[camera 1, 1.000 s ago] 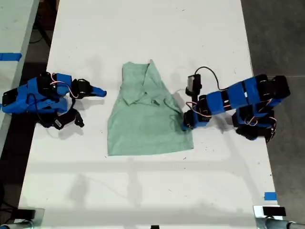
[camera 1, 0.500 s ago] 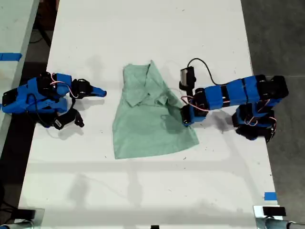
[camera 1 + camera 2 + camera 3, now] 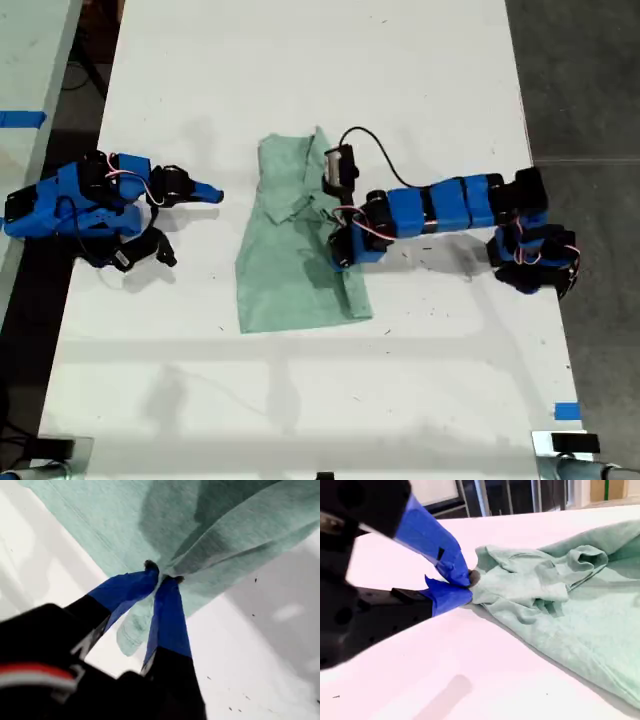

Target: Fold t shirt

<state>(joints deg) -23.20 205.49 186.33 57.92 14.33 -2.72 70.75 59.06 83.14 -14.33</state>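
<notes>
Exterior view, lower edge upward.

Nearest: a broad bare strip of white table [image 3: 300,400] along the view's lower edge, unobstructed from the view's left to its right; one blue tape mark [image 3: 566,411] at the view's lower right, near the table's edge.

Middle: one shirt [image 3: 290,270], pale mint green, wrinkled, flat on the table at about its centre, well clear of every table edge. Lower hem straight and roughly parallel to the near edge. Side toward the view's right lifted and doubled over onto the body of the shirt.

My first gripper [image 3: 343,258], at the end of the arm stretched in from the view's right, over the shirt's right-hand part. In the first wrist view, gripper [image 3: 161,575] pinched closed on a gathered fold of the cloth, the shirt [image 3: 125,525] hanging from the tips above the table.

My second gripper [image 3: 212,193], at the view's left, just beside the shirt's left edge, with a gap of bare table between. In the second wrist view, gripper [image 3: 467,586] with tips drawn together, nothing seen between them, the shirt [image 3: 560,605] beyond.

Farthest: open table above the collar up to the view's top edge.

Count: shirt, one; arms, two; grippers, two; tape marks on this table, one.
</notes>
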